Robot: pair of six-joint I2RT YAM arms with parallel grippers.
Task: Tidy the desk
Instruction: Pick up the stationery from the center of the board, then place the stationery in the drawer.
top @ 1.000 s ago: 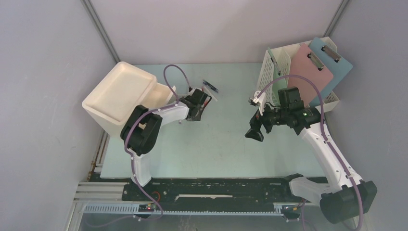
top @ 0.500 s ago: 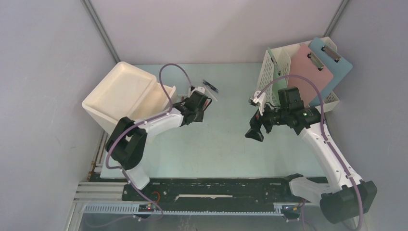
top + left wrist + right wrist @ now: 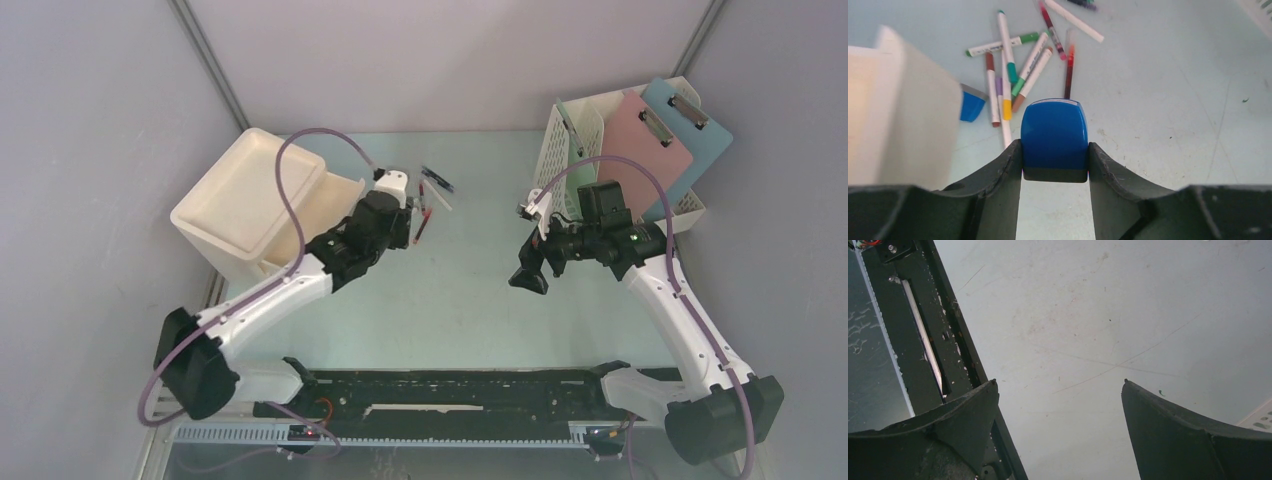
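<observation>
My left gripper (image 3: pixel 1055 146) is shut on a blue block with a dark bottom edge (image 3: pixel 1054 132), held above the pale green desk (image 3: pixel 450 310). Just past the block lie several scattered markers (image 3: pixel 1013 70) and a red pen (image 3: pixel 1068 75). In the top view the left gripper (image 3: pixel 398 222) hangs beside the white bin (image 3: pixel 250 195), and the block is hidden under it. My right gripper (image 3: pixel 527 275) hovers open over the bare desk (image 3: pixel 1073 315), nothing between its fingers (image 3: pixel 973 405).
The bin's wall (image 3: pixel 898 115) stands close on the left, with a small blue object (image 3: pixel 970 106) at its foot. A white perforated file rack (image 3: pixel 575 140) at the back right holds a pink clipboard (image 3: pixel 650 150) and a blue one (image 3: pixel 700 135). A black rail (image 3: pixel 928 340) edges the front.
The left arm has risen and turned, carrying its gripper and the blue block well up above the desk. The right arm has not moved.
</observation>
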